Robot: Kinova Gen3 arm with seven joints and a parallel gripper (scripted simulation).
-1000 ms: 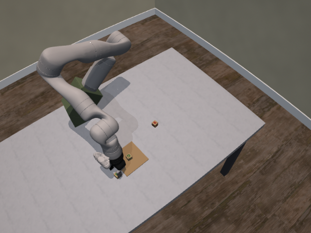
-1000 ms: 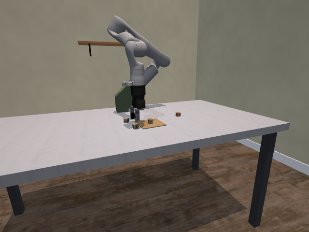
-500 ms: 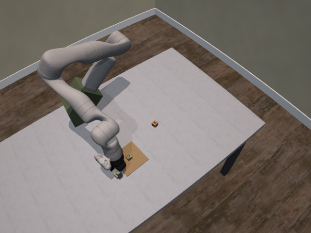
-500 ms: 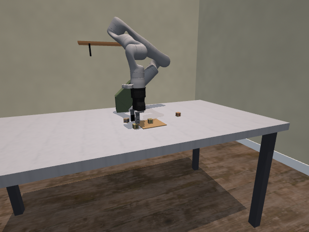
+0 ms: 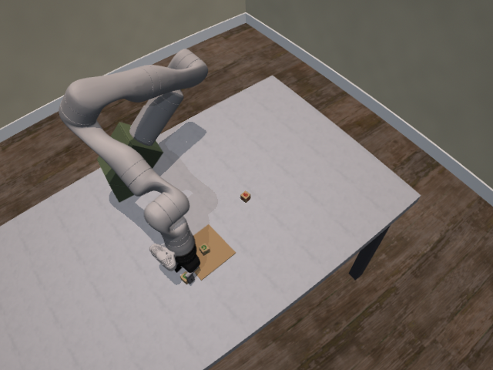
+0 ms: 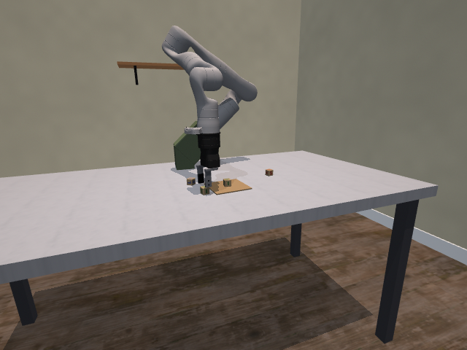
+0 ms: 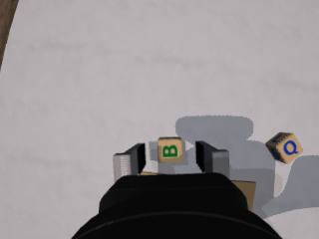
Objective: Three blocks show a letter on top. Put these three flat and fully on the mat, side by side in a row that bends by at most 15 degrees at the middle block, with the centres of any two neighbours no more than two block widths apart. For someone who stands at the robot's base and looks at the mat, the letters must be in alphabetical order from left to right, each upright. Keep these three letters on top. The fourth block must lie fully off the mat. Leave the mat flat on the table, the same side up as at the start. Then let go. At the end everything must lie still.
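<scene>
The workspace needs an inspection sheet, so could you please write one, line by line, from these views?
Surface: white-grey rectangular table, dark legs; thin square tan mat lying on it.
Job's things: small wooden cube with green B, off the mat, between the open fingers, not gripped; small wooden cube with green letter, on the mat; small wooden cube with blue Q, off the mat; small wooden cube with red mark, off the mat.
Clutter: nothing seen.
Gripper: open, holding nothing.
Cables: nothing seen.
Surroundings: plain walls, brown wood floor, brown wall shelf.
</scene>
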